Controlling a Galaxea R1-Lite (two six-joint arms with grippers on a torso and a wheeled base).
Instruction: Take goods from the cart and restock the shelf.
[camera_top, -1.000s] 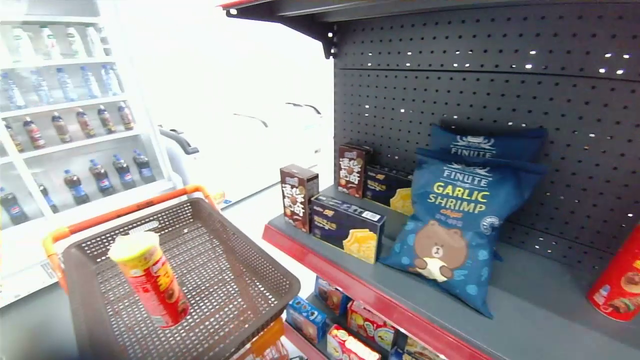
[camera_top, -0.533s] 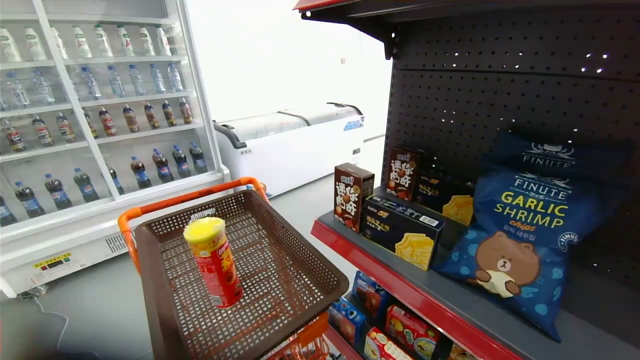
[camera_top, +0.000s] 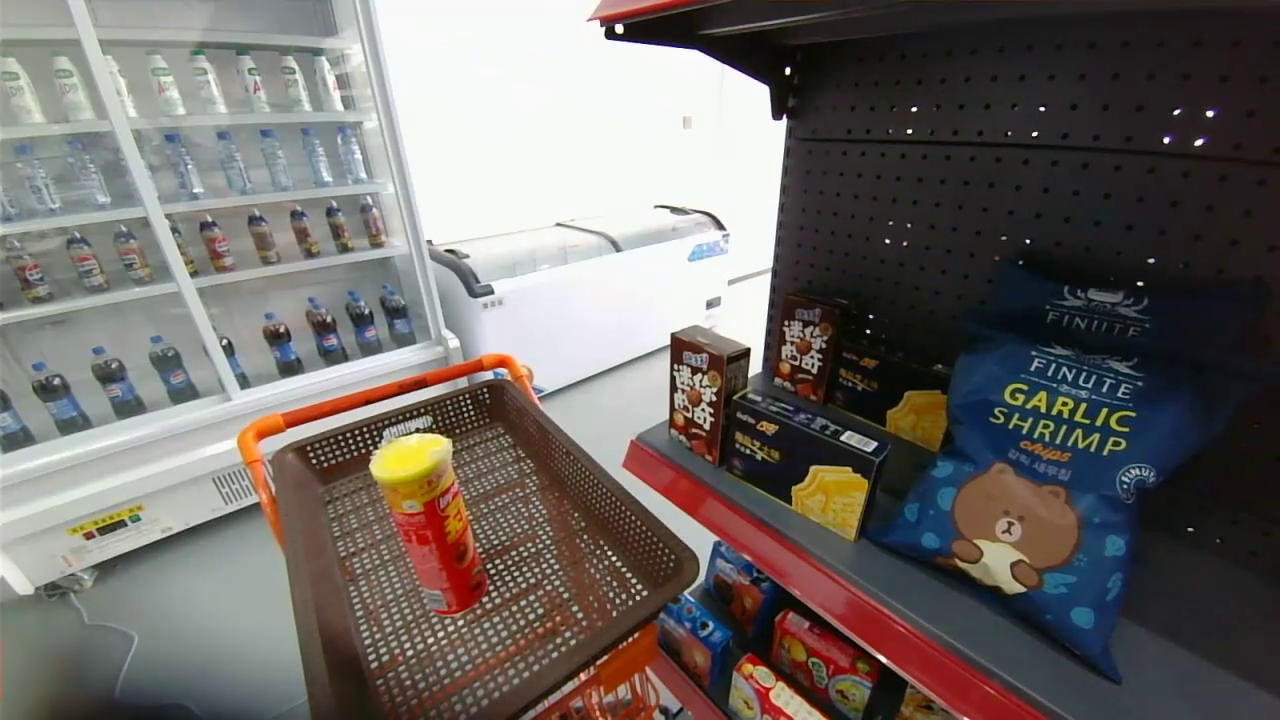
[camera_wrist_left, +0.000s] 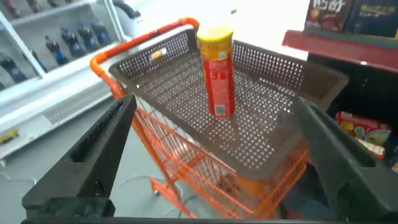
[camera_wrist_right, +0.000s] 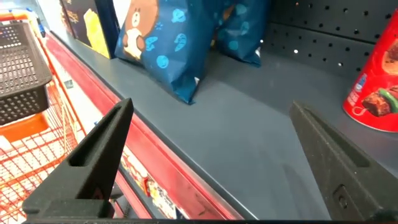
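A red chip can (camera_top: 430, 525) with a yellow lid stands upright in the cart's brown mesh basket (camera_top: 640, 520), which has an orange handle. My left gripper (camera_wrist_left: 214, 155) hangs open above and in front of the basket (camera_wrist_left: 273, 59), apart from the can (camera_wrist_left: 216, 71). The grey shelf (camera_top: 800, 545) with a red front edge is to the right of the cart. My right gripper (camera_wrist_right: 211, 155) is open over a bare stretch of the shelf board (camera_wrist_right: 261, 143), between a blue chip bag (camera_wrist_right: 174, 43) and another red can (camera_wrist_right: 376, 81).
On the shelf stand brown boxes (camera_top: 705, 390), dark blue boxes (camera_top: 805, 460) and blue garlic shrimp bags (camera_top: 1040, 480). A lower shelf holds more goods (camera_top: 800, 660). A drinks cooler (camera_top: 200, 250) and a chest freezer (camera_top: 590, 290) stand behind the cart.
The head camera turned left between one second and half a second ago, shifting the whole picture. Since then nothing has visibly moved.
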